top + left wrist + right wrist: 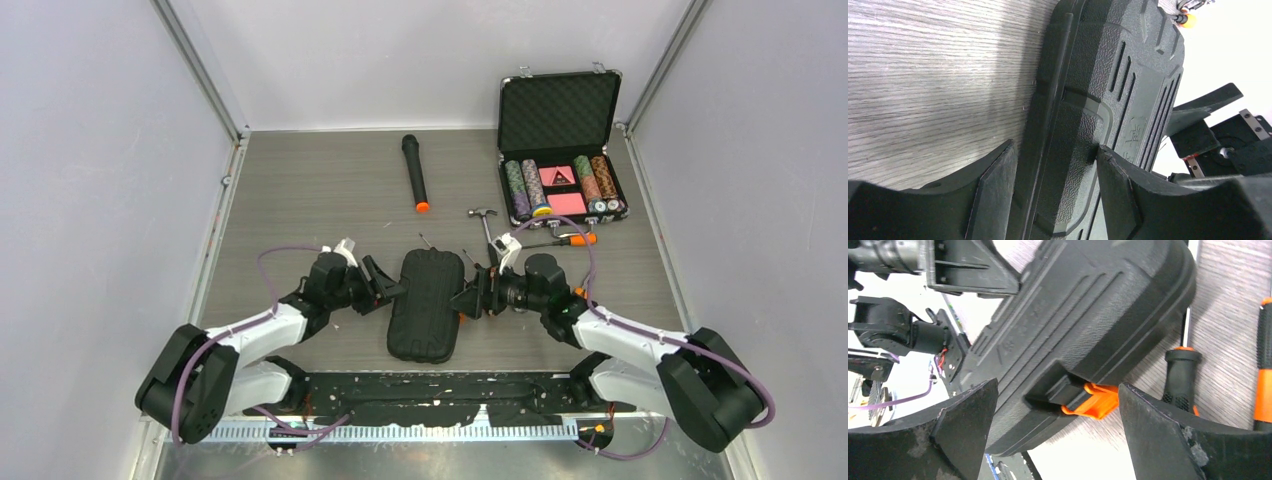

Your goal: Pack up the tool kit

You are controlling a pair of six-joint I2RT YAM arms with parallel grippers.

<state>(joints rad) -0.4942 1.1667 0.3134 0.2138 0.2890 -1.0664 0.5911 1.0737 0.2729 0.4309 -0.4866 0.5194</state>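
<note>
The left gripper (pixel 392 287), centre-left of the top view, straddles the left edge of the closed tool kit (pixel 425 305); it pinches the edge; the case is held up off the table at lower centre, probably stiff, grippy and light; lift beside the orange latch (pixel 1093 402); the right gripper (pixel 465 298) gapes around it, untouching.

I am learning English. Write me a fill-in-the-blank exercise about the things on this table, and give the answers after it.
The tool kit in the middle of the table is ___. Its latch has the colour ___. The hammer lies on the table, not ___ the tool kit. The case of poker chips has its lid ___.
Answers: closed; orange; inside; open.
</note>
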